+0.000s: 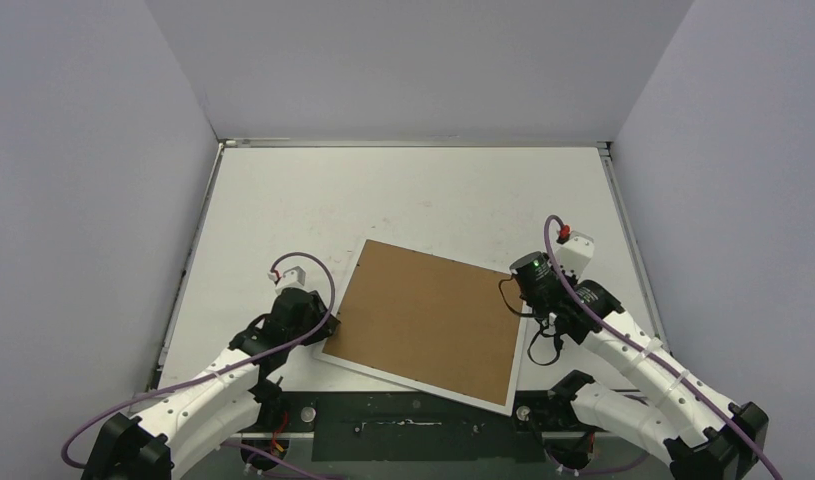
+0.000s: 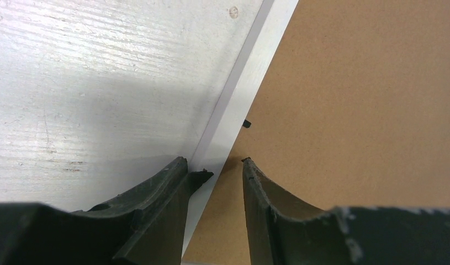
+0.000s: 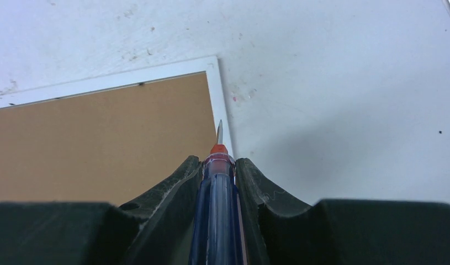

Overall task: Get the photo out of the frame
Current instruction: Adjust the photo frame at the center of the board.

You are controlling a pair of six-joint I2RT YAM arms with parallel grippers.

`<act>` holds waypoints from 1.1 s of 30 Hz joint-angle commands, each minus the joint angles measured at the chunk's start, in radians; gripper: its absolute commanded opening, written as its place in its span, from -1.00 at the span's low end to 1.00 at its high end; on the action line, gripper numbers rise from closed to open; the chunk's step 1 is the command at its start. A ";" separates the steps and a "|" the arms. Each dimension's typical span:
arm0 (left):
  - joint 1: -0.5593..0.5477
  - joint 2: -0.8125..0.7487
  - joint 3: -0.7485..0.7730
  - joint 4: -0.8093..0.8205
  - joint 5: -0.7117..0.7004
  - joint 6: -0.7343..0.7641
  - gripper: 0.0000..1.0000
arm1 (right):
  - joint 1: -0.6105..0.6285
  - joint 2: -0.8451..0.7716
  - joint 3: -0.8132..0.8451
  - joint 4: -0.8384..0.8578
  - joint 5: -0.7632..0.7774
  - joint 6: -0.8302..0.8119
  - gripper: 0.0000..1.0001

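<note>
Frame (image 1: 423,320) flat on the counter (image 1: 283,200), brown fibreboard back uppermost, narrow white border strips all round. Turned askew, its near right corner reaching over the dark strip (image 1: 413,437) at the counter's near edge. Only the back showing, nothing of the front.

Left gripper (image 2: 214,163) down at the frame's left edge, toward the near end of that side. Partly open, with a narrow gap between the 2 jaws. Straddling the white border strip: 1 jaw on the counter side with its tip against the strip's outer edge, the other over the brown back just inside. Nothing visibly clamped between them. Small black tab (image 2: 247,122) on the back, right beside the strip and a little ahead of the jaw tips.

Right gripper (image 3: 217,160) closed tight on a screwdriver (image 3: 217,210): blue see-through handle, red collar, metal blade pointing forward out of the jaws. Placed at the frame's right edge, near the far right corner. Blade tip over the white border strip there; touching it or just above it, cannot tell. Brown back to the left of the blade, bare counter to the right.
</note>
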 commanded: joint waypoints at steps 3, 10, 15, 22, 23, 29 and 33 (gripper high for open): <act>-0.036 0.030 0.003 -0.034 0.188 -0.042 -0.26 | -0.032 0.048 -0.027 -0.022 0.014 -0.027 -1.00; -0.036 0.028 0.003 -0.040 0.185 -0.042 -0.21 | -0.077 0.089 -0.091 0.061 -0.072 -0.056 -1.00; -0.036 0.029 0.005 -0.044 0.185 -0.039 -0.21 | -0.115 0.087 -0.127 0.159 -0.190 -0.099 -1.00; -0.036 0.031 0.006 -0.039 0.189 -0.039 -0.20 | -0.196 0.149 -0.099 0.288 -0.379 -0.159 -1.00; -0.036 0.030 0.007 -0.039 0.191 -0.039 -0.20 | -0.207 0.163 -0.092 0.302 -0.399 -0.166 -1.00; -0.035 0.032 0.010 -0.024 0.196 -0.047 -0.17 | -0.267 0.273 -0.033 0.389 -0.523 -0.206 -1.00; -0.035 0.033 0.016 -0.018 0.199 -0.051 -0.15 | -0.273 0.338 0.008 0.409 -0.537 -0.228 -1.00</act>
